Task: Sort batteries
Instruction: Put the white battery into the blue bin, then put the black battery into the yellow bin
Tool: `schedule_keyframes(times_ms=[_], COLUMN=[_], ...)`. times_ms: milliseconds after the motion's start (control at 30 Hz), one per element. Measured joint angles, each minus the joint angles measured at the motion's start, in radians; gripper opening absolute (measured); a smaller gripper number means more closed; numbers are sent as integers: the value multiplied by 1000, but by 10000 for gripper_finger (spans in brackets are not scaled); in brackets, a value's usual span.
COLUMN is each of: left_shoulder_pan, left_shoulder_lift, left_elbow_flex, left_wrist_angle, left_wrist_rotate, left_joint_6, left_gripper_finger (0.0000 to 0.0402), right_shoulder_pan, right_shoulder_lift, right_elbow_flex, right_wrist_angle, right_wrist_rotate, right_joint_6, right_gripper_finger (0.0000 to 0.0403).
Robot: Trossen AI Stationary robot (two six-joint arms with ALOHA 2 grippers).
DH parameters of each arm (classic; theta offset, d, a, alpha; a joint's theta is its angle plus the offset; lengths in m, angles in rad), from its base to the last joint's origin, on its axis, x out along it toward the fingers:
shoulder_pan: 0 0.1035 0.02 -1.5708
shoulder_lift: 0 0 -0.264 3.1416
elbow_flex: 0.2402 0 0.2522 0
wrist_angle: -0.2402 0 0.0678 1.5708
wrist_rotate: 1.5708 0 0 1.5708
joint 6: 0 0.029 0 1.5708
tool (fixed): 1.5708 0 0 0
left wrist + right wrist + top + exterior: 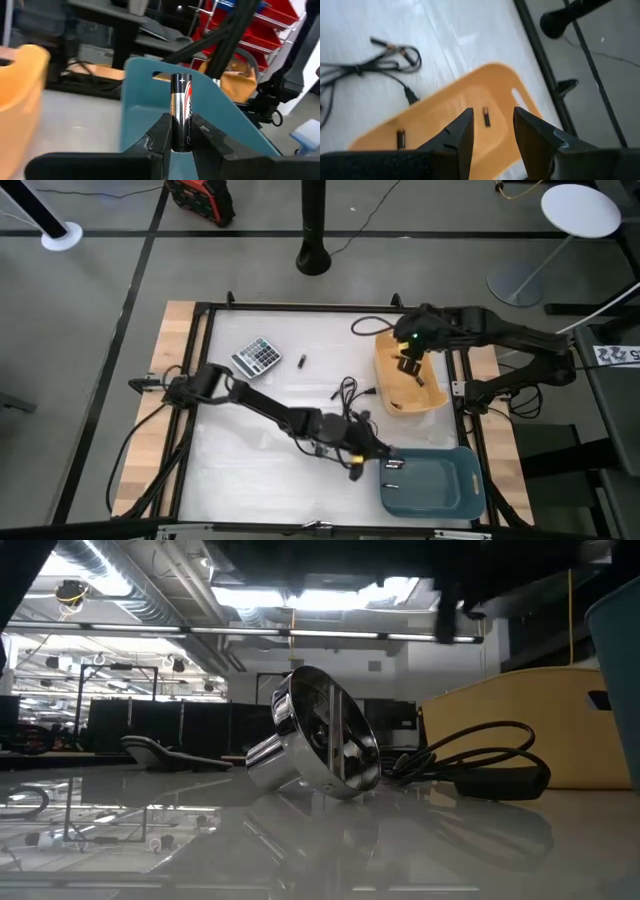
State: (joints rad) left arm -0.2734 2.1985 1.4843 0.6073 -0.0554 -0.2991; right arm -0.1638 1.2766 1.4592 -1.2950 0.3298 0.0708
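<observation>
My left gripper [181, 125] is shut on a black, silver and red battery [181, 100], just beside the far-left corner of the blue bin [440, 485], which has two batteries [393, 466] in it. My right gripper [492, 116] hangs open over the orange bin [470, 102], touching nothing. Two small dark batteries [486, 116] lie on that bin's floor. One more dark battery [301, 361] lies on the white table right of the calculator [256, 357]. My left gripper pinches the battery's lower half [180, 137] between its two fingers [162, 132]. The battery stands upright along the fingers, with its plus end [181, 78] sticking out past the fingertips. It is lifted clear of the table, in front of the blue bin's wall [145, 95].
A black coiled cable [350, 393] lies mid-table between the two arms. A shiny metal knob-like piece [312, 740] rests tilted on the table near it. The black frame rails [465, 395] border the table, and open white surface lies at the left and near side.
</observation>
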Motion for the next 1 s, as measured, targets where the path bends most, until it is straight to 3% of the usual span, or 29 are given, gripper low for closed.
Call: schedule_keyframes(times_ms=[267, 400, 700, 1000], left_shoulder_pan=[-52, -62, -45, 22], left_shoulder_lift=[67, 70, 59, -123], left_elbow_flex=[122, 122, 121, 121], left_wrist_angle=[-86, -119, -146, -586], left_wrist_rotate=[-15, -86, -97, -96], left_joint_6=[118, 151, 152, 152], left_gripper_finger=[57, 86, 155, 146], right_shoulder_pan=[0, 0, 0, 0], right_shoulder_lift=[0, 2, 2, 2], right_elbow_flex=[54, 54, 53, 52], right_wrist_angle=[-6, -5, 4, 101], right_wrist_rotate=[-28, -65, -72, -168], right_joint_6=[1, 2, -1, -133], right_gripper_finger=[138, 138, 138, 138])
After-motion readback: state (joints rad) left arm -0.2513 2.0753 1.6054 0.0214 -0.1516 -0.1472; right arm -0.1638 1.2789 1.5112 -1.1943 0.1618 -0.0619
